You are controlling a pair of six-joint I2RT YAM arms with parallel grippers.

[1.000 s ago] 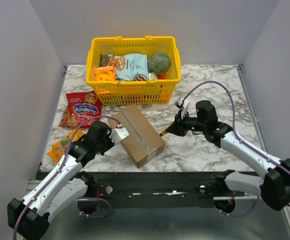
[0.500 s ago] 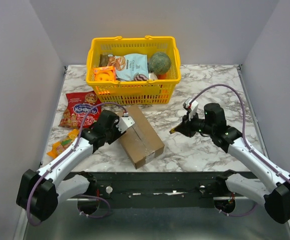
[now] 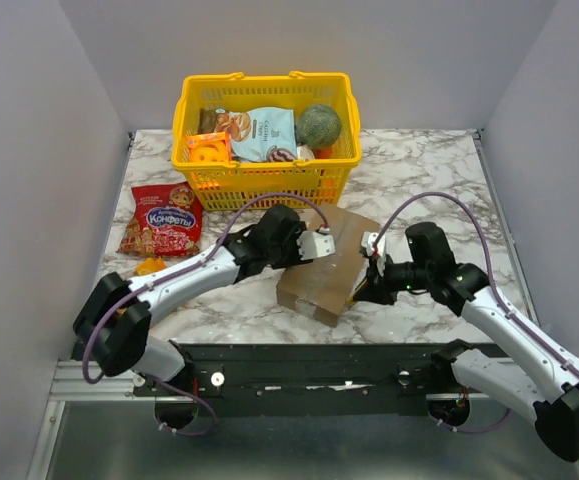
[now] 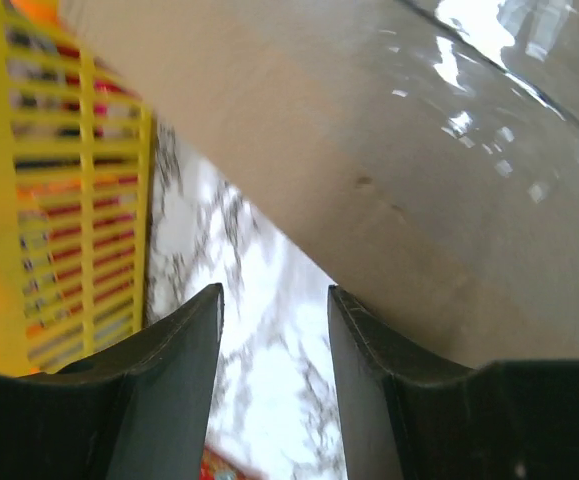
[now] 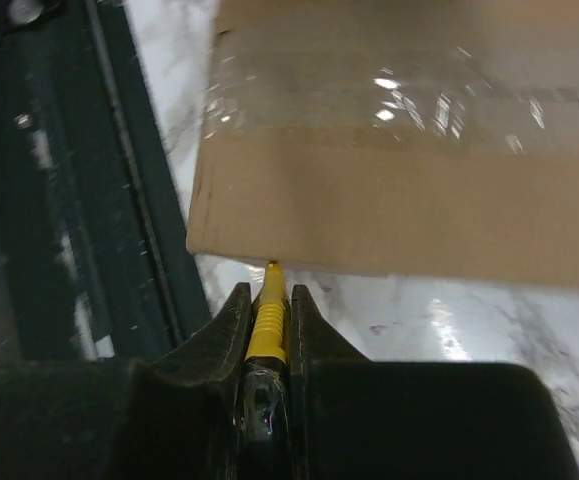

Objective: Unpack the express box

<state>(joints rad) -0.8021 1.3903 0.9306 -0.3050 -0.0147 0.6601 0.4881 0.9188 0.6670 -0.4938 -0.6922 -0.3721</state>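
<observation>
The express box (image 3: 327, 268), a brown carton with a taped seam, lies askew on the marble in front of the basket. My left gripper (image 3: 314, 248) is open at the box's left side. In the left wrist view (image 4: 274, 305) one finger (image 4: 389, 350) rests against the box wall (image 4: 389, 140), with nothing between the fingers. My right gripper (image 3: 361, 288) is shut on a thin yellow tool (image 5: 268, 320). The tool's tip touches the lower edge of the box (image 5: 419, 150) near its corner.
A yellow basket (image 3: 266, 187) of snacks stands behind the box and shows in the left wrist view (image 4: 59, 200). A red candy bag (image 3: 164, 218) and an orange packet (image 3: 149, 266) lie at the left. The black front rail (image 5: 99, 200) runs close to the box's near corner.
My left arm has swung right and pushed the box to the right, turning it. My right gripper has moved toward the front, with the yellow tool's tip now at the box edge.
</observation>
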